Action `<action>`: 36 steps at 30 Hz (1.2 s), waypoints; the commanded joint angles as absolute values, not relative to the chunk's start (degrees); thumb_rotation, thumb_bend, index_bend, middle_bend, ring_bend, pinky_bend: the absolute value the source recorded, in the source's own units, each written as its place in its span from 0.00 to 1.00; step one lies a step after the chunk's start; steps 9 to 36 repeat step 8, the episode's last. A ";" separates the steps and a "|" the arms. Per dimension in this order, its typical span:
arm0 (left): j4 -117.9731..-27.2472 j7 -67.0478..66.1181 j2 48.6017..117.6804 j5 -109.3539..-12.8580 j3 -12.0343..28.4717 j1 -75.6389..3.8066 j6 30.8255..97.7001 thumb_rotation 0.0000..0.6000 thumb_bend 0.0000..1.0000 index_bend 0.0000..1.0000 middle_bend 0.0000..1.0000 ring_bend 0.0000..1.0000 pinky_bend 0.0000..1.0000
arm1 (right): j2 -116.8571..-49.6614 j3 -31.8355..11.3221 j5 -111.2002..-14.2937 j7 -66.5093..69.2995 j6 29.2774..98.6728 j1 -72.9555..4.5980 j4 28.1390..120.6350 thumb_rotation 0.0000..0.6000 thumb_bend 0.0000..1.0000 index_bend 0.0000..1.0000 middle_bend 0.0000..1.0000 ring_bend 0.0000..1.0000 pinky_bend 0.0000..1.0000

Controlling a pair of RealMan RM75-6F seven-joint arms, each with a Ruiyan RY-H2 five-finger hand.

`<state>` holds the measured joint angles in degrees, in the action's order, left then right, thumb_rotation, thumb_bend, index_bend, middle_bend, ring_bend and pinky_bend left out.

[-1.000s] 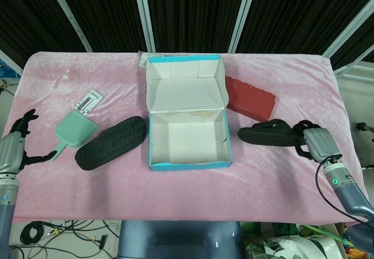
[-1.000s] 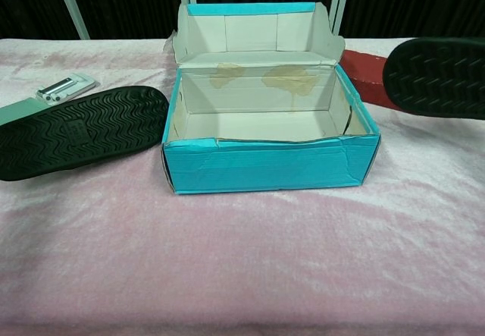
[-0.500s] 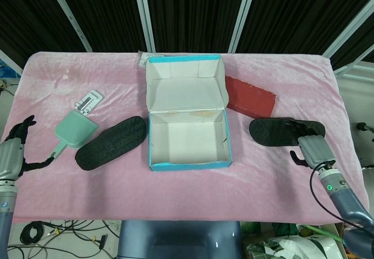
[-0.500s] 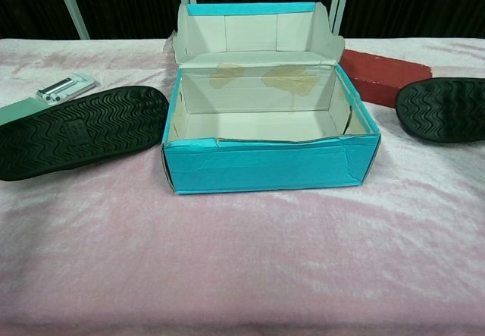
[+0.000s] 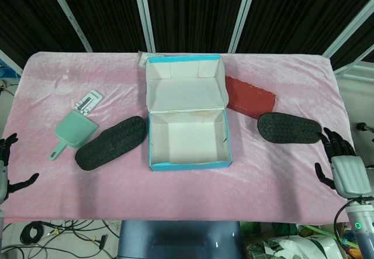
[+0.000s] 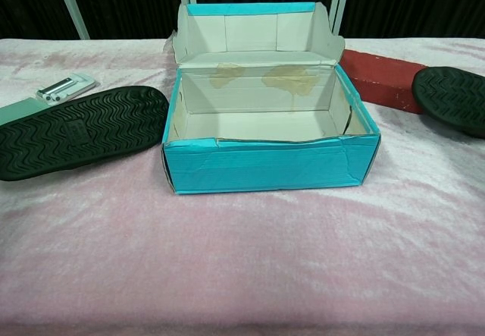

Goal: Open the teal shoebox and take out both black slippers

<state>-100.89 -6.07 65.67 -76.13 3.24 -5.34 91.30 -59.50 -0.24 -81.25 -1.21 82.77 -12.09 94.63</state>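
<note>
Teal shoebox (image 5: 188,139) sits mid-table w/ lid flipped back, lying open behind it; inside is bare white card w/ a few brownish stains on the rear wall. Chest view shows the same box (image 6: 269,161) front-on, its teal front wall creased.

Both black slippers are out, sole-up on the pink cloth of the table (image 5: 280,183):
- left slipper (image 5: 111,142) lies diagonally just left of the box, near but not touching it; chest view has it (image 6: 79,130) at left, wavy tread showing.
- right slipper (image 5: 290,128) lies right of the box, well apart from it, its near end just beside the red flat box (image 5: 250,97) (contact btwn them can't be told). In chest view it (image 6: 453,98) is cut off by the right edge.

Left robot hand (image 5: 6,165) is at the far left edge, off the slipper, fingers spread and holding nothing — only partly in frame. Right robot hand (image 5: 340,165) hovers at the table's right edge, near the right slipper's far end but apart from it, fingers spread, empty. Neither shows in chest view.

Other bits: mint-green dustpan-like scoop (image 5: 73,132) left of the left slipper, and a small white-and-silver item (image 5: 88,102) just behind it (can't tell what it is).
</note>
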 commanded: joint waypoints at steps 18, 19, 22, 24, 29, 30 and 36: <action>-99.75 -5.98 65.85 -81.25 -0.18 -0.62 95.11 1.00 0.00 0.10 0.18 0.07 0.19 | -61.31 3.32 -85.41 -5.73 92.63 -2.51 95.79 1.00 0.36 0.00 0.00 0.00 0.14; -99.75 -5.98 65.85 -81.25 -0.18 -0.62 95.11 1.00 0.00 0.10 0.18 0.07 0.19 | -61.31 3.32 -85.41 -5.73 92.63 -2.51 95.79 1.00 0.36 0.00 0.00 0.00 0.14; -99.75 -5.98 65.85 -81.25 -0.18 -0.62 95.11 1.00 0.00 0.10 0.18 0.07 0.19 | -61.31 3.32 -85.41 -5.73 92.63 -2.51 95.79 1.00 0.36 0.00 0.00 0.00 0.14; -99.75 -5.98 65.85 -81.25 -0.18 -0.62 95.11 1.00 0.00 0.10 0.18 0.07 0.19 | -61.31 3.32 -85.41 -5.73 92.63 -2.51 95.79 1.00 0.36 0.00 0.00 0.00 0.14; -99.75 -5.98 65.85 -81.25 -0.18 -0.62 95.11 1.00 0.00 0.10 0.18 0.07 0.19 | -61.31 3.32 -85.41 -5.73 92.63 -2.51 95.79 1.00 0.36 0.00 0.00 0.00 0.14; -99.75 -5.98 65.85 -81.25 -0.18 -0.62 95.11 1.00 0.00 0.10 0.18 0.07 0.19 | -61.31 3.32 -85.41 -5.73 92.63 -2.51 95.79 1.00 0.36 0.00 0.00 0.00 0.14; -99.75 -5.98 65.85 -81.25 -0.18 -0.62 95.11 1.00 0.00 0.10 0.18 0.07 0.19 | -61.31 3.32 -85.41 -5.73 92.63 -2.51 95.79 1.00 0.36 0.00 0.00 0.00 0.14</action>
